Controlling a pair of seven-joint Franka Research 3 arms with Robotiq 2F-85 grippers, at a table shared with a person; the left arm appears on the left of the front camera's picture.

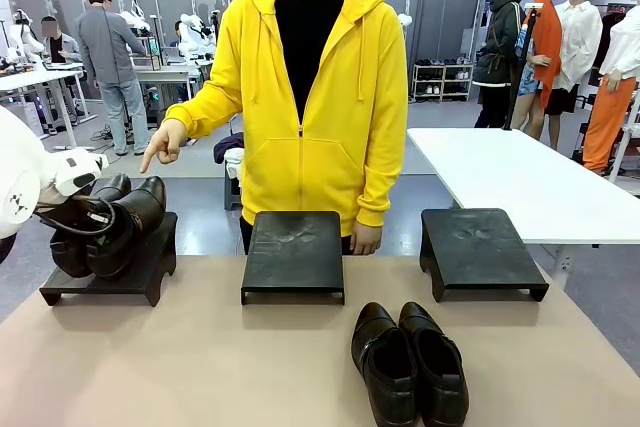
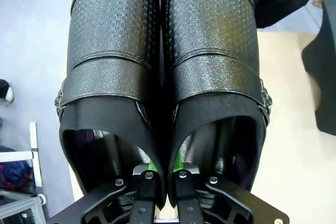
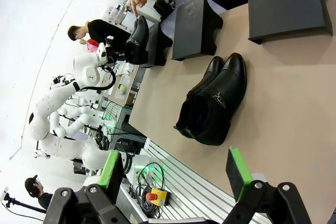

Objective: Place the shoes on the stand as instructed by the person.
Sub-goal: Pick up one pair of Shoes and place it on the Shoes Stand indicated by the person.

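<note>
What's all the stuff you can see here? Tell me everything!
left stand, middle stand, right stand: three, black, in a row on the table's far half
held shoes: one pair, glossy black, at the left stand, toes tilted up
loose shoes: one pair, glossy black, side by side on the table, near right
table: one, tan, under it all
white table: one, behind the right stand
person: one, yellow hoodie, far side; pointing hand above the left stand
left gripper: black, green pads, shut on the held shoes
right gripper: black, green pads, open, holding nothing
</note>
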